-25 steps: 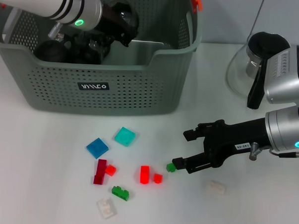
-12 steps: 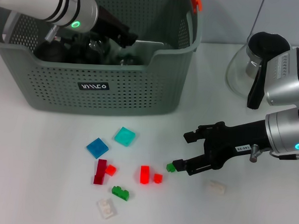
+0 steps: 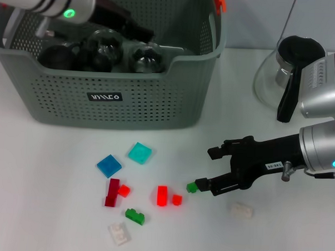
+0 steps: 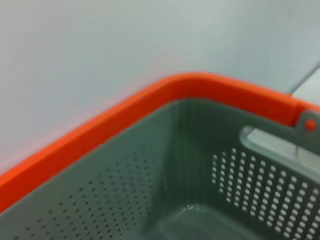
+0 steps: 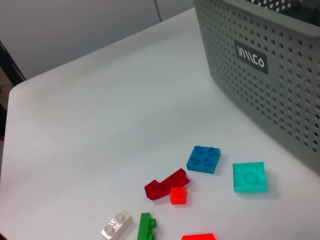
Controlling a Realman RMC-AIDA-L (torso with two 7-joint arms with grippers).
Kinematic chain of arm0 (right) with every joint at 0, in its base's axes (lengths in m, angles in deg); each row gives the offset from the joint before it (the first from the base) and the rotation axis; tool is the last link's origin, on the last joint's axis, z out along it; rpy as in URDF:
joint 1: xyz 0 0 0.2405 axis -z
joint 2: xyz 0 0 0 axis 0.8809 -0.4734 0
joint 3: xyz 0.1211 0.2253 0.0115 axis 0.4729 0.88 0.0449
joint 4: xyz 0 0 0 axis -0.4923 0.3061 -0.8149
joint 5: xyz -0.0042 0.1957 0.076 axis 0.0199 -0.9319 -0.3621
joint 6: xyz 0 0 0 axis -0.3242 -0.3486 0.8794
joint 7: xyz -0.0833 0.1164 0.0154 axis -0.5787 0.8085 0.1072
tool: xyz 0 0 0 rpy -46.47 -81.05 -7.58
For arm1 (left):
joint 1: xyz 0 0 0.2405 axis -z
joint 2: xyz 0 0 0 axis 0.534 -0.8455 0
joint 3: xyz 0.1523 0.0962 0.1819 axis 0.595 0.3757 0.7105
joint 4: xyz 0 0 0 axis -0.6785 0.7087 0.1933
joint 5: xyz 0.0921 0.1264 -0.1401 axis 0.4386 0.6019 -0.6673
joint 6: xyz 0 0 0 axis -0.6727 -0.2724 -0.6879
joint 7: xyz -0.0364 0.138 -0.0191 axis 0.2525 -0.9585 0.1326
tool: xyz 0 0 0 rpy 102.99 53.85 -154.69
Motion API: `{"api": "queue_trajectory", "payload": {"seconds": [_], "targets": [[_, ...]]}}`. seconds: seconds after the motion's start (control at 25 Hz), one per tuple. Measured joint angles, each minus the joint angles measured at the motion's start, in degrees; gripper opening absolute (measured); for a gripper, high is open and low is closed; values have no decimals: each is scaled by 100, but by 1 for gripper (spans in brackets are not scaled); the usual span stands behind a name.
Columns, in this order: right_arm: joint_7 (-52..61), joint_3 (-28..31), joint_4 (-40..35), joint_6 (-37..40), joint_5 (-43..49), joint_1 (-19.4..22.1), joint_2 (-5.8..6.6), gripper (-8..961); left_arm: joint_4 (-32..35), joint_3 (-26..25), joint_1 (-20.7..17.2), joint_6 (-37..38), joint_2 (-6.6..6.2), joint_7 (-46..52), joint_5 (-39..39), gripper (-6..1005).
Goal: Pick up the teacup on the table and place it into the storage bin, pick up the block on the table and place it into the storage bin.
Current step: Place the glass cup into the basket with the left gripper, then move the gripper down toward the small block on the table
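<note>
The grey-green storage bin (image 3: pixel 118 101) stands at the back left, its label facing me. Glass teacups (image 3: pixel 107 48) lie inside it. My left gripper (image 3: pixel 135 28) hovers over the bin, open, with nothing in it. The left wrist view shows only the bin's orange handle rim (image 4: pixel 150 105) and inner wall. Several blocks lie in front of the bin, among them a teal one (image 3: pixel 139 152), a blue one (image 3: pixel 109 166) and a red one (image 3: pixel 162 195). My right gripper (image 3: pixel 207 167) is low over the table and open. A small green block (image 3: pixel 192 187) sits just off its lower fingertip.
A glass pot with a black lid and handle (image 3: pixel 286 69) stands at the back right. A white block (image 3: pixel 242 209) lies under my right arm. In the right wrist view the blue block (image 5: pixel 203 159), the teal block (image 5: pixel 249 177) and the bin (image 5: pixel 260 75) show.
My left arm has drawn up and to the left. The teacup it held over the bin now lies inside. The right gripper has barely moved.
</note>
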Motion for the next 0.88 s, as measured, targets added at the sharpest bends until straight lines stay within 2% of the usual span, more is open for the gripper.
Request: {"api": "queue_trajectory", "payload": {"seconds": [0.12, 0.24, 0.32, 0.44, 0.6, 0.76, 0.88], "targets": [[1, 2, 0, -1, 0, -3, 10, 940, 819, -185, -254, 646, 38, 292, -125, 673], [-1, 3, -1, 0, 3, -5, 25, 940, 1702, -648, -535, 1465, 154, 358, -668, 745], [-1, 2, -2, 0, 6, -6, 42, 940, 2250, -993, -884, 2293, 275, 115, -1584, 793], [-2, 2, -4, 10, 10, -13, 72, 940, 2558, -1069, -1411, 3201, 375, -480, -2794, 841], [-2, 9, -33, 69, 10, -23, 101, 940, 2605, -997, -2150, 4372, 553, -1697, -3828, 839], [-2, 75, -77, 196, 10, -51, 142, 940, 2180, -794, -2804, 4819, 555, -2630, -4193, 837], [-3, 132, -78, 292, 10, -113, 167, 941, 1719, -859, -3145, 5003, 545, -3323, -4316, 836]]}}
